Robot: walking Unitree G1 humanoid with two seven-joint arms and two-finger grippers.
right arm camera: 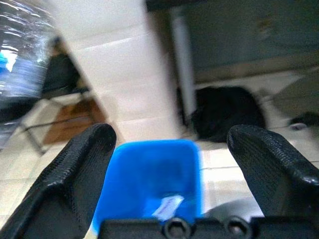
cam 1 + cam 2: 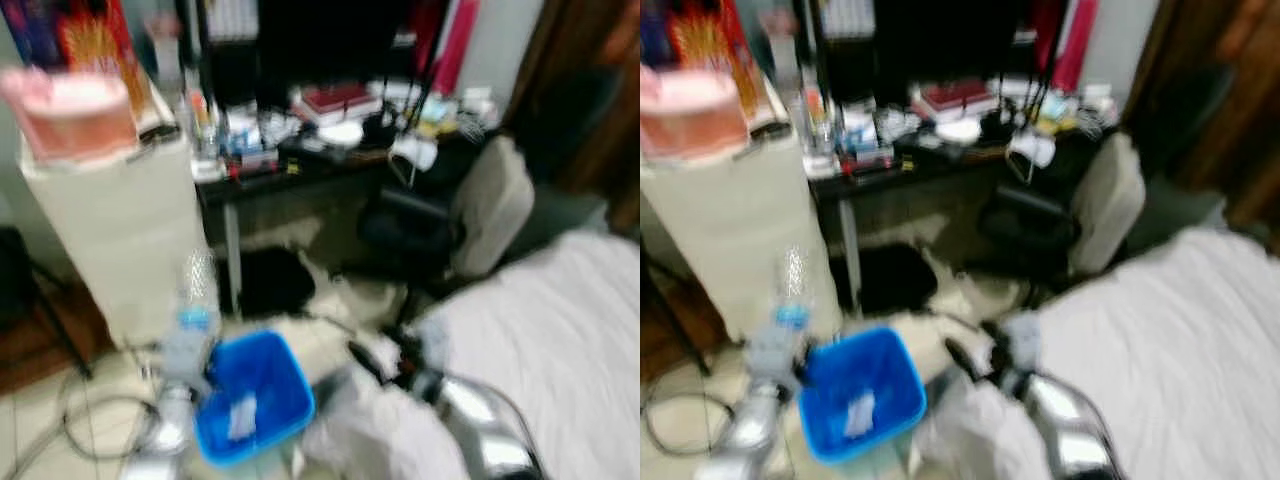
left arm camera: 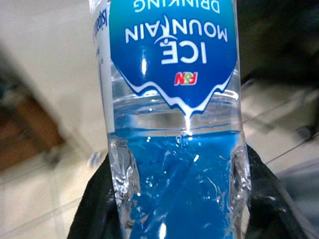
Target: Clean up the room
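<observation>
Left gripper [image 3: 179, 199] clamps a clear water bottle [image 3: 172, 94] with a blue label, holding it upside down just beside the blue bin's [image 2: 255, 395] left rim; right gripper [image 1: 169, 149] hangs with fingers spread wide to the right of that bin, which holds a scrap of paper [image 1: 168, 205]; white bed [image 2: 560, 330] lies to the right.

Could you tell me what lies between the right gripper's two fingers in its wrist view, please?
The blue bin lies between the right gripper's fingers, with a scrap of paper inside it.
</observation>
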